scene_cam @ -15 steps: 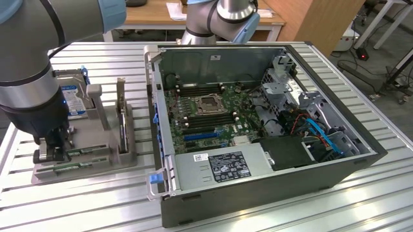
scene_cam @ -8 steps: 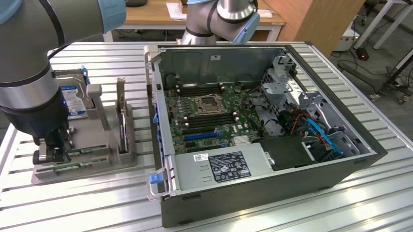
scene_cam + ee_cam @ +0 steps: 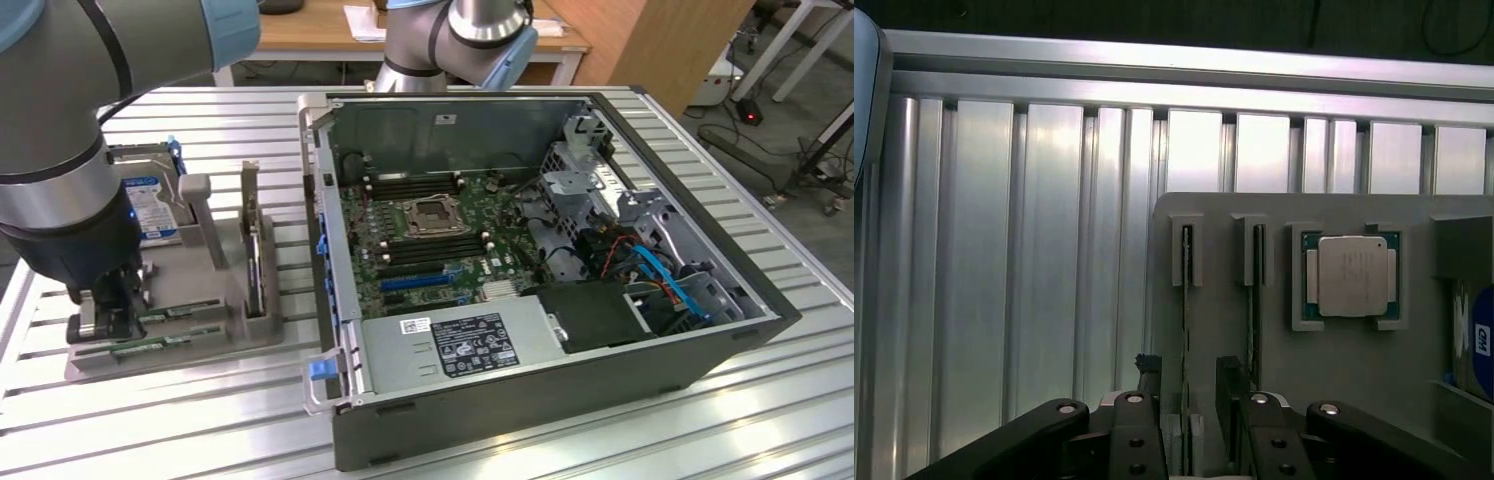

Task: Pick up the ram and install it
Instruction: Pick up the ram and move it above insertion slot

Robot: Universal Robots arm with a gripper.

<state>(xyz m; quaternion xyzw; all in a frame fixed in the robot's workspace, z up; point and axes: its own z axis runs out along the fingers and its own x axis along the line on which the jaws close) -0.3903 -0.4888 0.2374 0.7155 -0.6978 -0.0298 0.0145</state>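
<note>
On the exterior view's left I see the gripper (image 3: 114, 315) down over the grey fixture (image 3: 247, 335), its jaws part open and holding nothing. In my wrist view its fingers (image 3: 1149, 390) straddle the ram (image 3: 1186, 290), which stands on edge in its slot. The second stick (image 3: 1256, 290) is just beside it and the processor (image 3: 1351, 275) lies past that. The open computer case (image 3: 534, 400) sits to the right.

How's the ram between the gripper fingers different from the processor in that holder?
The ram stands on edge, long and thin; the processor lies flat, square and silver. The ram sits between the open gripper's fingers; the processor lies clear of them. Both rest in the grey holder.
</note>
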